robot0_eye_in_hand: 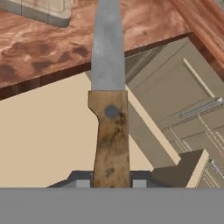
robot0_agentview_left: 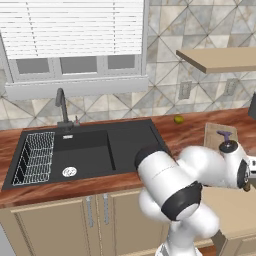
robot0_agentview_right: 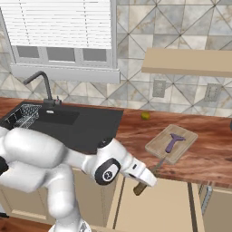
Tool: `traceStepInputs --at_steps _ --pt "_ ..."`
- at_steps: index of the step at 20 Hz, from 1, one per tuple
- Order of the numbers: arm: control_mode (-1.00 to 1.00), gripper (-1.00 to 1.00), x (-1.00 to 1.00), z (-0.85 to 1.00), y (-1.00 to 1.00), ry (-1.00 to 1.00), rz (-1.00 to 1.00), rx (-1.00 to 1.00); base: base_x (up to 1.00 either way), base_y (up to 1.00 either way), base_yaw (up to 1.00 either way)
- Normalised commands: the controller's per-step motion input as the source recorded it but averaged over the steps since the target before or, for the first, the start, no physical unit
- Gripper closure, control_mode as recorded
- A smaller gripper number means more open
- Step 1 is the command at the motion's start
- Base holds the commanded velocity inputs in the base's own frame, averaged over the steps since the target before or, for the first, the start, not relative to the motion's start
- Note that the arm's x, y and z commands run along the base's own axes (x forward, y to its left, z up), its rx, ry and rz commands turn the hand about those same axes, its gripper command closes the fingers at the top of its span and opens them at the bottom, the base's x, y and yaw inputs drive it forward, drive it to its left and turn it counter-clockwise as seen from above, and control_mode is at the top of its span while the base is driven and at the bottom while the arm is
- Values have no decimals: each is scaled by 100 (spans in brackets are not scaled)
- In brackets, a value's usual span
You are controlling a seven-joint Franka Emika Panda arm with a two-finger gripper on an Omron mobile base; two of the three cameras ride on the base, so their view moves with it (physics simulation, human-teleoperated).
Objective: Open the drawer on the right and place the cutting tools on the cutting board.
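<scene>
The gripper [robot0_eye_in_hand: 108, 183] was squeezed tight on a knife [robot0_eye_in_hand: 108, 109]. Its two dark fingertips [robot0_eye_in_hand: 82, 183] pressed on both sides of the knife's brown wooden handle. The grey blade pointed away from the hand, up toward the wooden counter [robot0_eye_in_hand: 39, 48].

The drawer [robot0_agentview_right: 158, 206] was pulled open. It stuck out from under the counter, and its inside was light beige. The knife hung above the open drawer, not touching its floor. In the right base view, the blade tip reached toward the near edge of the cutting board [robot0_agentview_right: 158, 142]. The handle end hung down below the gripper [robot0_agentview_right: 144, 180].

The cutting board lay flat on the counter, just behind the open drawer. A small purple tool [robot0_agentview_right: 172, 142] with a T-shaped top lay on the board. In the left base view, the same purple tool [robot0_agentview_left: 224, 135] showed on the board [robot0_agentview_left: 214, 134] just behind the robot's white wrist.

A small yellow-green fruit [robot0_agentview_right: 145, 115] sat on the counter behind the board, near the wall. A black sink [robot0_agentview_left: 85, 150] sat in the counter, well apart from the board. It had a wire rack [robot0_agentview_left: 35, 157] in one side and a dark tap [robot0_agentview_left: 61, 106] behind it. A thick tan shelf [robot0_agentview_right: 188, 62] hung on the wall above the board.
</scene>
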Motion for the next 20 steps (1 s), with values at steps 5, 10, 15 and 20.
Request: traceStepInputs --at_steps 5,10,15,20 --pt "-100 100 42 99 -49 -14 -3 0 0 0 0" --pt "-100 100 28 87 -72 -21 12 5 0 0 0" --pt "-100 100 43 90 -48 -7 21 19 0 0 0" --pt "-100 100 95 92 -16 6 16 34 0 0 0"
